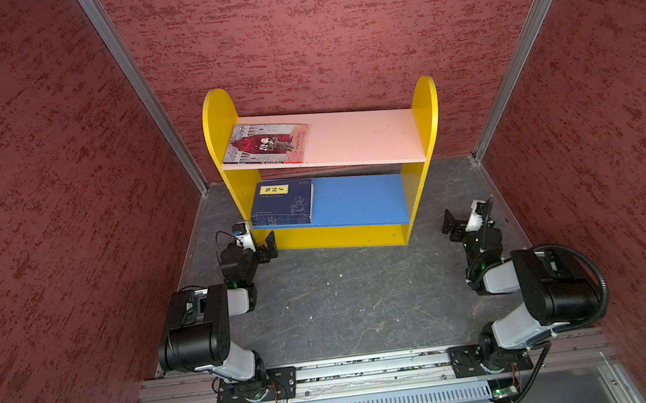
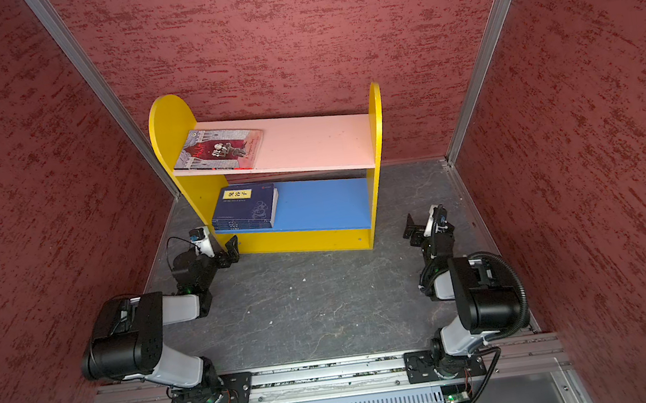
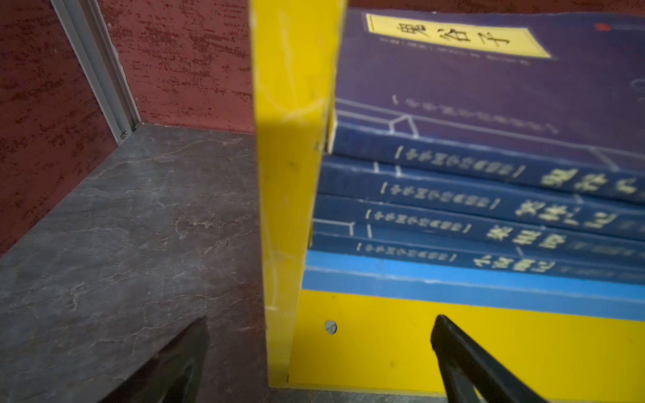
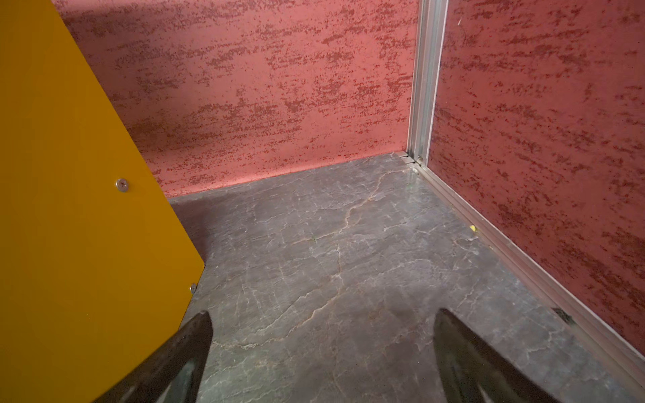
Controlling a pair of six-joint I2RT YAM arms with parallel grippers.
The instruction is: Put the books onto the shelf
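navy bks [image 1: 281, 203] stacked flat on shelf [image 1: 218, 115] bottom tier, red-grey bk [image 1: 266, 144] on top tier | L fingers [image 3: 464, 363], R fingers [image 4: 460, 359] spread wide, empty, flanking shelf | I judge task done, so parked clear

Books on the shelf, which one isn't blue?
The red-and-grey picture book, lying alone on the pink upper board; the navy books sit stacked on the blue lower board.

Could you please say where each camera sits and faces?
Top views: high over the front rail, looking down at the shelf; both arms show.
Left wrist: low at the shelf's left front corner, facing the navy books; open left fingers show.
Right wrist: low beside the shelf's right panel, facing the back corner; open right fingers show.
Shared: top views and left wrist see navy books.
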